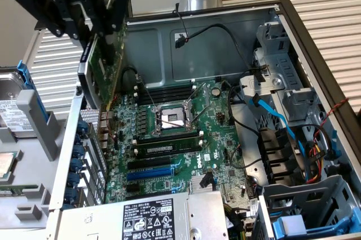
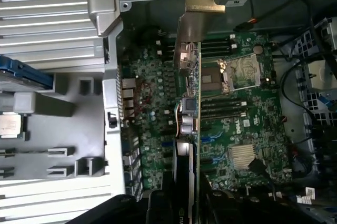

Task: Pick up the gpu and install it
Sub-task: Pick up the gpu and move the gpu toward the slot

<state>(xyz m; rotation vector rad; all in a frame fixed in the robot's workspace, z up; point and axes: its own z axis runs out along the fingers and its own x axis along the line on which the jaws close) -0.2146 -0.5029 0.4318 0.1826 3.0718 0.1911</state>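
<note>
Black claw (image 1: 107, 23) is clamped part-way shut on the gpu (image 1: 102, 65): small green circuit-board card, black plastic fan shroud, long silver metal bracket (image 2: 202, 3). Card sticks out from between the jaws, bracket end farthest from them. It's in the air over the large green motherboard (image 1: 180, 133), at the exterior view's left side of the open grey metal case (image 1: 225, 31). Likely light, stiff, fragile: grip shroud and board faces, stay off the contact edge.
</note>
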